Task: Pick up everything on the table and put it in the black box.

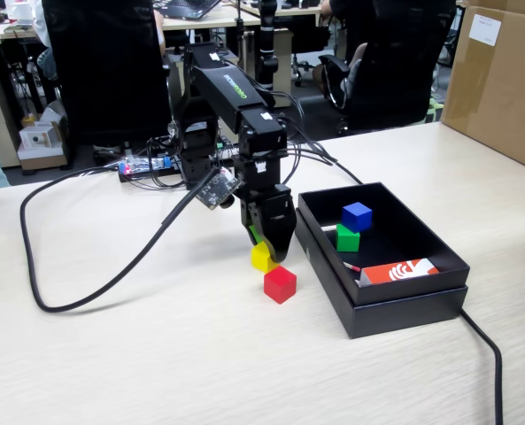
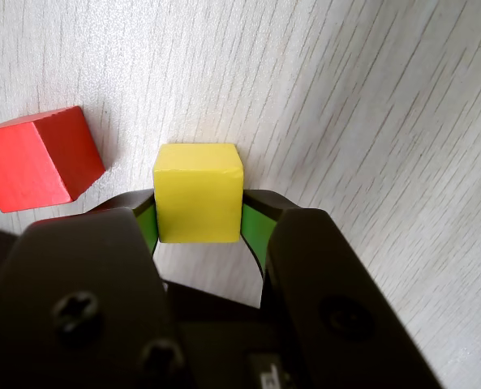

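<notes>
My gripper [image 1: 264, 251] is low over the table [image 1: 156, 354], shut on the yellow cube [image 1: 262, 258]. In the wrist view my gripper [image 2: 198, 212] has its green-lined jaws pressed on both sides of the yellow cube [image 2: 198, 193]. The red cube [image 1: 280, 284] sits on the table just in front of it, and it shows at the left of the wrist view [image 2: 39, 157]. The black box [image 1: 404, 305] stands to the right in the fixed view. The blue cube [image 1: 357, 216] and the green cube [image 1: 347, 238] lie inside it.
An orange-and-white packet [image 1: 398, 271] and a thin white pen [image 1: 343, 263] lie in the box. A thick black cable [image 1: 94, 288] loops across the table at the left. Another cable [image 1: 488, 350] runs from the box's right. A brown carton [image 1: 501, 80] stands at the back right.
</notes>
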Motion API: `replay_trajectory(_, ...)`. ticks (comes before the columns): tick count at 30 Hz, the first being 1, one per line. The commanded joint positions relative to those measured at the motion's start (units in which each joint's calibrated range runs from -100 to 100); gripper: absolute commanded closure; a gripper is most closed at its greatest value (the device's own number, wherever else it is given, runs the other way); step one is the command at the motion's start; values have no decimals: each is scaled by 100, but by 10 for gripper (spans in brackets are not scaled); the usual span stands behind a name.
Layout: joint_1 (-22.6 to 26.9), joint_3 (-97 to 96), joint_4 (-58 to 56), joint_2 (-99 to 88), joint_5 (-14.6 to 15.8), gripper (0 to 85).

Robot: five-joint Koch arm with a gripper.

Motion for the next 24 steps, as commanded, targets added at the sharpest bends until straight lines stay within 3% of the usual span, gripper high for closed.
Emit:
replay_trajectory(1,-49,444,17,-214,73,791)
replay_trajectory(8,98,689,17,-1350,98,801)
replay_trajectory(13,527,1813,17,-1866,181,799)
replay_trajectory(18,855,2883,-18,-489,332,799)
replay_trajectory(24,913,2828,-35,302,396,799)
